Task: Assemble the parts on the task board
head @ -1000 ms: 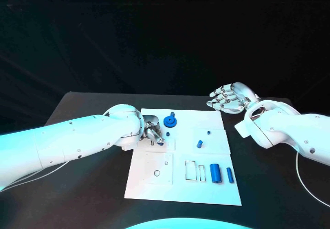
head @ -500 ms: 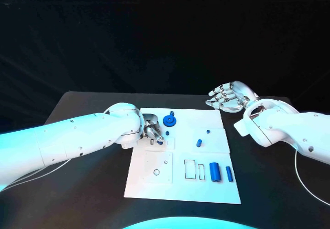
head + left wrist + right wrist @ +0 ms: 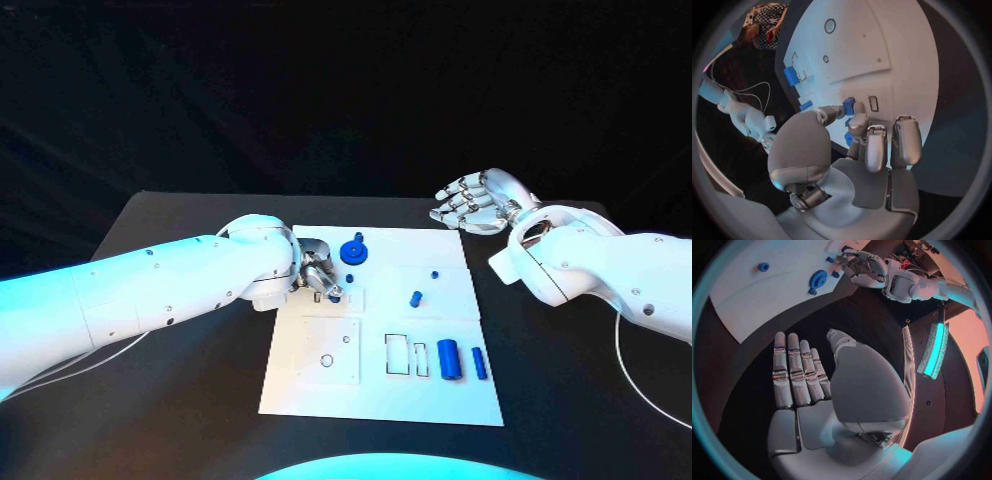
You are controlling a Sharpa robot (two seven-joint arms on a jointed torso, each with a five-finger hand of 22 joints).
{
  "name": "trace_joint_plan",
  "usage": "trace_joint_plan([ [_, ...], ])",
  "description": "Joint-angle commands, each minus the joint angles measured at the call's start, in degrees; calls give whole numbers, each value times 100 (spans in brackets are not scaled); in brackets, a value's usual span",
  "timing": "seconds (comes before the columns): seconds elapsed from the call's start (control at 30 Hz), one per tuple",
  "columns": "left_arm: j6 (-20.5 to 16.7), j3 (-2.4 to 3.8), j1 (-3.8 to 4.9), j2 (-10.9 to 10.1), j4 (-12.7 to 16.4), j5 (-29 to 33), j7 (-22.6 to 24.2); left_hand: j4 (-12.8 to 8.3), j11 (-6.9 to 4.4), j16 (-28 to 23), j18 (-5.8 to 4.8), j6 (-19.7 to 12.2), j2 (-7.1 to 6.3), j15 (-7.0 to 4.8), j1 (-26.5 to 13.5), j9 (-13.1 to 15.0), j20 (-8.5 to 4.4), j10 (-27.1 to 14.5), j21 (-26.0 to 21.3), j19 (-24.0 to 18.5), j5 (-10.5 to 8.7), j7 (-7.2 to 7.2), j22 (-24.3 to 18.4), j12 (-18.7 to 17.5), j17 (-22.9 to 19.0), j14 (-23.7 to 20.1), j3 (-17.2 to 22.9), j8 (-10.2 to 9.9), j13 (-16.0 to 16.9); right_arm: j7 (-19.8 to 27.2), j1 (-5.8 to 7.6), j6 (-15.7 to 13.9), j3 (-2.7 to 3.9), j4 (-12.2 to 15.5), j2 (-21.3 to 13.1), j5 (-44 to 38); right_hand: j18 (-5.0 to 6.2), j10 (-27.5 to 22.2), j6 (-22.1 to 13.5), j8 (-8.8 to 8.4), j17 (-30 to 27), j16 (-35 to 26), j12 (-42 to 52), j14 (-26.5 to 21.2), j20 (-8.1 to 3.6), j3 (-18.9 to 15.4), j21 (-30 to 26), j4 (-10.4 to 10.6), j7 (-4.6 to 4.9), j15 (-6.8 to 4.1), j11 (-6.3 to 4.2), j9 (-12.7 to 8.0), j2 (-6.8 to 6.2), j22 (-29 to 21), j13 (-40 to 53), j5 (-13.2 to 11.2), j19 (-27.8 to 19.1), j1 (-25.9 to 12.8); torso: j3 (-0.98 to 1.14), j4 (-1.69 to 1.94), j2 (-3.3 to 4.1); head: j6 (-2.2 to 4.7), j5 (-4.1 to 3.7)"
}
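The white task board (image 3: 433, 395) lies mid-table. My left hand (image 3: 320, 274) is low over its upper-left area and pinches a small blue part (image 3: 848, 106) between thumb and fingertips, beside a small rectangular slot (image 3: 873, 103). A blue gear (image 3: 356, 253) stands just right of that hand. Two small blue pieces (image 3: 434, 273) (image 3: 417, 298) sit mid-board. A blue cylinder (image 3: 449, 358) and a thinner blue bar (image 3: 480, 363) lie at the lower right. My right hand (image 3: 480, 200) hovers open, fingers straight, off the board's far right corner.
Empty outlined recesses (image 3: 400, 356) lie left of the cylinder, and a raised square plate with a hole (image 3: 330, 352) fills the board's lower left. Black table (image 3: 188, 390) surrounds the board. In the right wrist view the gear (image 3: 819, 279) and the left hand (image 3: 861, 265) are visible.
The left hand's fingers have stayed still over the board's upper left with the blue part. The right hand has stayed raised and open.
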Motion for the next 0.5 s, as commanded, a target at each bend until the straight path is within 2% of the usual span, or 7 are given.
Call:
trace_joint_plan([
  [0.03, 206, -24, -33, 34, 14, 108, -3, -1112, -2, 33, -87, 51, 89, -48, -15, 2, -40, 58, 14, 10, 25, -59, 10, 23, 1338, 568, 1066, 20, 11, 49, -4, 53, 0, 1, 3, -63, 37, 39, 49, -30, -5, -35, -20, 50, -1, 39, 2, 0, 213, 9, 5, -5, 0, -7, -9, 23, 57, 39, 0, 5, -3, -1, -10],
  [0.27, 184, -25, -33, 44, -5, 123, 1, -1056, -24, 52, -95, 116, 185, -67, -98, 6, -60, 109, 21, 36, 18, -86, 37, 53, 1374, 578, 1034, 6, 63, 52, -6, 57, 0, -6, 5, -61, 37, 39, 49, -30, -5, -35, -20, 50, -1, 39, 2, 0, 213, 9, 5, -5, 0, -7, -9, 23, 57, 39, 1, 13, -3, -13, -12],
  [0.5, 167, -25, -34, 49, -21, 134, 4, -1026, -31, 57, -94, 144, 218, -73, -151, 6, -68, 127, 15, 36, 8, -97, 30, 60, 1383, 581, 1006, -4, 79, 55, -7, 58, 0, -12, 7, -59, 37, 42, 51, -31, -8, -38, -23, 52, -1, 42, 2, 1, 213, 9, 5, -7, -2, -12, -9, 24, 58, 38, -1, 11, 0, -9, -14],
])
